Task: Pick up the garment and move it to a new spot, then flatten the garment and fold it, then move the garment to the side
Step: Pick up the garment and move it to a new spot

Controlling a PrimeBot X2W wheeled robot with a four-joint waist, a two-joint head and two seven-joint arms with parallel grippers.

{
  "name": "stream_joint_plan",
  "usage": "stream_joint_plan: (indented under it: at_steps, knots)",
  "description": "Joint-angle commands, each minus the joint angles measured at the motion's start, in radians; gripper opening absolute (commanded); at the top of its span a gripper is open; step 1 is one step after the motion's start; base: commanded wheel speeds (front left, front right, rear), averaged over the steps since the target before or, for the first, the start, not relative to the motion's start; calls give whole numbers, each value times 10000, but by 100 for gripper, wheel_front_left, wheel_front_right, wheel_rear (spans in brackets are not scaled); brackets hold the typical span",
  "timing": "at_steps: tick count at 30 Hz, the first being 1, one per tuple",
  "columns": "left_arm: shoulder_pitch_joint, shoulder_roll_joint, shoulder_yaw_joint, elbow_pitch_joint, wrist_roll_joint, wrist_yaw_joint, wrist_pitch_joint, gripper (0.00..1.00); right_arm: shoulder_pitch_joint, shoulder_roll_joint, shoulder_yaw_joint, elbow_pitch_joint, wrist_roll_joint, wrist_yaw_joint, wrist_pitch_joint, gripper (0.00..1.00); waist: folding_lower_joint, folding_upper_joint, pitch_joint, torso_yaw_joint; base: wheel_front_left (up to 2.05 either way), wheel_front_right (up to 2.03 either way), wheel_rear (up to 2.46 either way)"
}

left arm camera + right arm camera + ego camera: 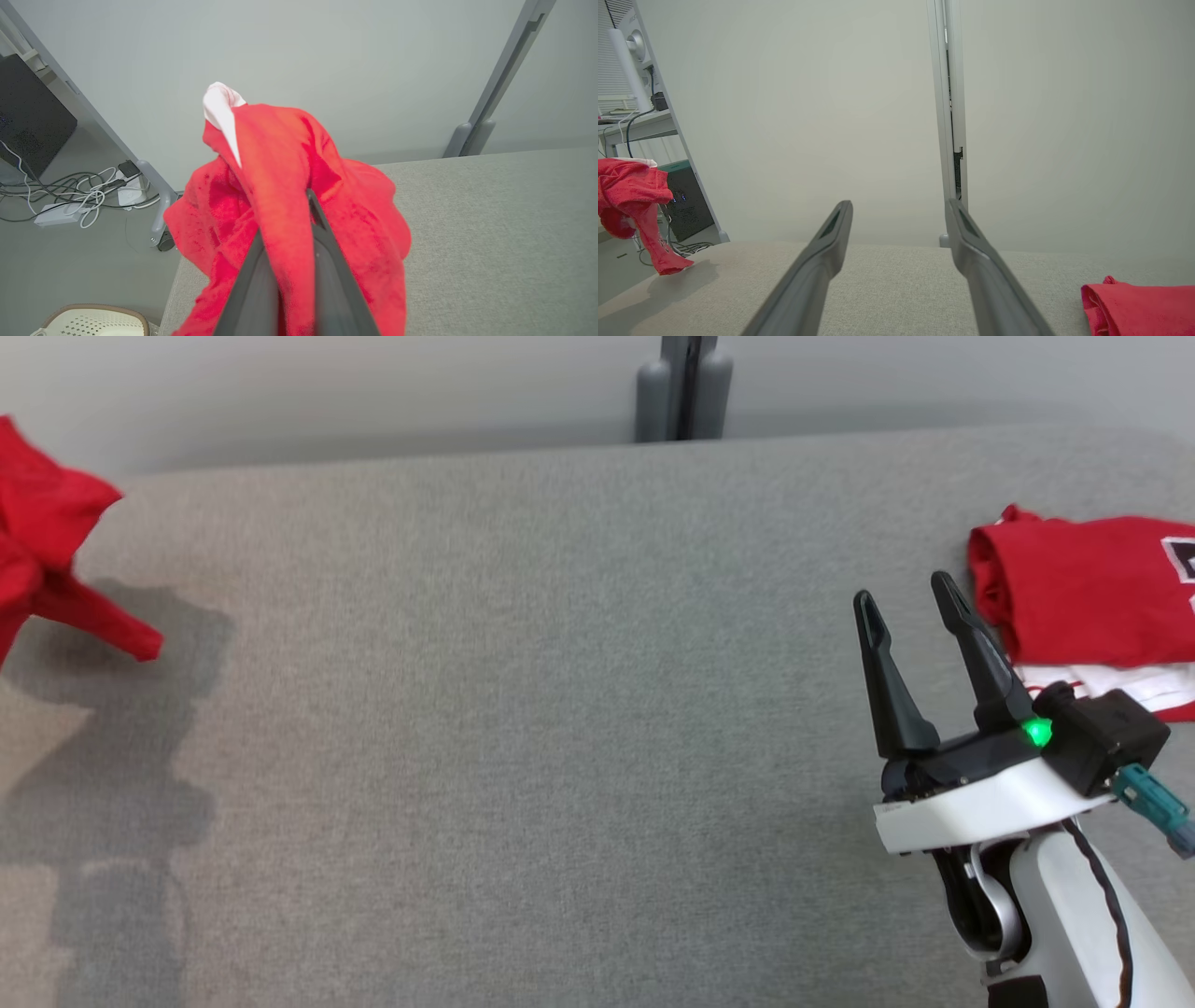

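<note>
at the upper left edge of the head view, the crumpled red fabric garment [56,560] hangs above the grey cloth-covered table [560,728], with one pointed fold trailing down toward its own shadow. the left wrist view tells us why. our left gripper [287,219] has its two dark fingers pinched nearly together on a ridge of the cloth, so the rest drapes down on both sides and a white trim piece pokes up at the top. we judge this to be the carrying step: the garment is lifted by one bunch so it can travel to a fresh spot, with flattening and folding not yet done.

at the lower right of the head view, our right gripper [901,590] hovers with its fingers spread wide and nothing between them. we think it is free to take a second corner when the cloth is spread. near it, at the right edge, a folded red shirt with white trim [1083,588] lies flat on the table, likely a piece already set aside.

in the lower left corner of the left wrist view, a cream perforated basket [93,322] stands below the table edge. its inside is cut off by the frame, so we cannot tell what it holds.
</note>
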Motion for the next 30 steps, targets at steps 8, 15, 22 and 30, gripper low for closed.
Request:
stream_joint_plan:
  at_steps: [8,15,22,30]
  knots:
    - [307,-344,-502,-1817,228,176,-16,0,695,-95,-194,80,42,2,-45,100,0,0,-1244,-647,0,0,0]
    - [1291,-969,-823,-4624,67,961,313,0,931,-149,-417,76,-11,2,-45,100,0,0,-1532,-1122,0,0,0]
    - [2682,-1742,-1460,-6614,359,1746,-41,0,810,-216,-469,-65,0,2,-45,100,0,0,-1302,-1615,0,0,0]
    - [3909,-2874,-2326,-5852,1106,1978,-1998,0,732,-236,-467,-85,-10,2,-45,100,0,0,-1157,-1977,0,0,0]
